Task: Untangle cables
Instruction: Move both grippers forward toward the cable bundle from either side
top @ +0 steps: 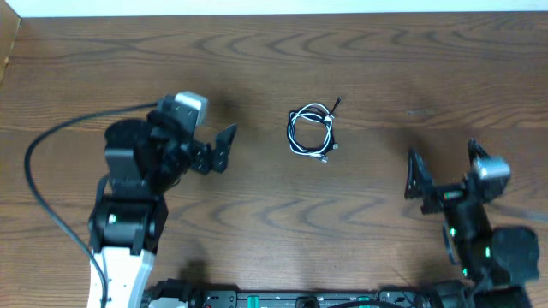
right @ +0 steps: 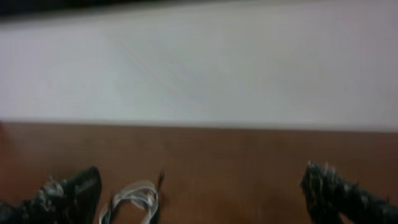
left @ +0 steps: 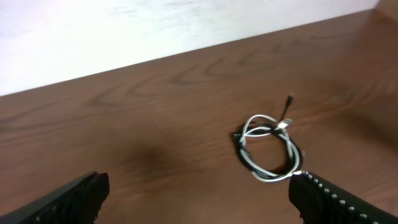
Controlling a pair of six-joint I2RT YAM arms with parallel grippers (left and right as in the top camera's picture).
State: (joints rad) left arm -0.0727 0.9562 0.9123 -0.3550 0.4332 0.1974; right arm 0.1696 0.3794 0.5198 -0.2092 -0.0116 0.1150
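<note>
The cables (left: 247, 155) are seen coiled together, apparently intertwined, on the worktop (top: 385, 68); the left pincer (top: 223, 147) and right pincer (top: 443, 162) are held open, well apart from them.

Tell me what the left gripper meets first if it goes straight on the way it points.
Probably the coiled cables: nothing else lies between them and the open left gripper. In its wrist view they sit right of centre, so it may only clip them; it is well above the worktop.
</note>
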